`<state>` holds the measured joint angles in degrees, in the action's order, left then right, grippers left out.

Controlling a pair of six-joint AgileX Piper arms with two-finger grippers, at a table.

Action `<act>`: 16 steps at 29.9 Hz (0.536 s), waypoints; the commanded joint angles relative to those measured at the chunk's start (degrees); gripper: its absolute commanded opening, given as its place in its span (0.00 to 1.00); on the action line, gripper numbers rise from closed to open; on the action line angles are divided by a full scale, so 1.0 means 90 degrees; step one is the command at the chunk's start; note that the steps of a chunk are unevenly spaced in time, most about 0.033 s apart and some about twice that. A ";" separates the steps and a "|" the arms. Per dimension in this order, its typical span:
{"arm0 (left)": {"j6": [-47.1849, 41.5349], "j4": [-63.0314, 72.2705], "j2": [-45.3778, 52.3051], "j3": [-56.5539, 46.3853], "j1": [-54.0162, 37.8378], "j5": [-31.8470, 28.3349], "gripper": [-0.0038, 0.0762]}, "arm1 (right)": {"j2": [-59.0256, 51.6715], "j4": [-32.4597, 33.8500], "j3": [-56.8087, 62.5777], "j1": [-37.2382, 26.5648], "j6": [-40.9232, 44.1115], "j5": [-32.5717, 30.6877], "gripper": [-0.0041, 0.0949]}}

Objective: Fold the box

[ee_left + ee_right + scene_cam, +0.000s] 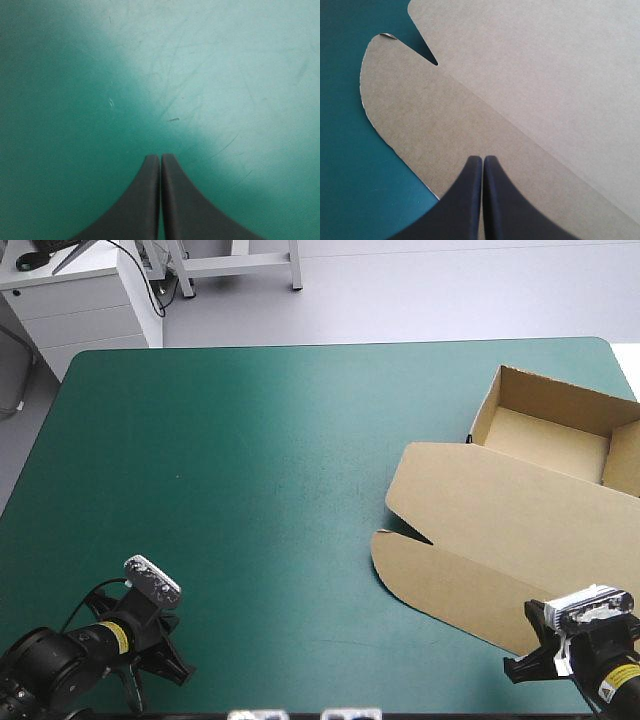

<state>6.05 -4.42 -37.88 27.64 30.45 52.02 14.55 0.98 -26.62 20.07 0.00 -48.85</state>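
From above, the box (pixel 520 510) lies at the right side of the table (pixel 250 490). Its tray (pixel 550 435) has its walls up near the far right corner, and the lid (pixel 490 505) lies flat toward the near edge. The left gripper (pixel 165 658) hangs over bare cover near the left corner, well apart from the box. The right gripper (pixel 522 670) sits at the near edge of the lid's flap (pixel 450 580).

In the left wrist view, the left gripper (pixel 160 160) is clenched on nothing and only cover lies ahead of it. The risk here is that this arm gives the box no support, so a push on the lid could slide the whole box across the smooth cover.

In the right wrist view, the right gripper (pixel 482 162) is pressed closed over the flap (pixel 420 115), with no board visible between its fingers. If it comes down closed, it could scrape or dent the flap instead of getting under the edge. A crooked lift could also crease the board away from the fold line by the notch (pixel 427 56).

Counted: one box, with one tray, one lid and one flap; two grippers, both closed and empty.
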 commanded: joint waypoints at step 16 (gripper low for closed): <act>-0.0076 0.0794 0.0001 0.0156 0.0033 -0.0240 0.04 | 0.0052 0.0021 -0.0162 -0.0014 0.0000 0.0440 0.02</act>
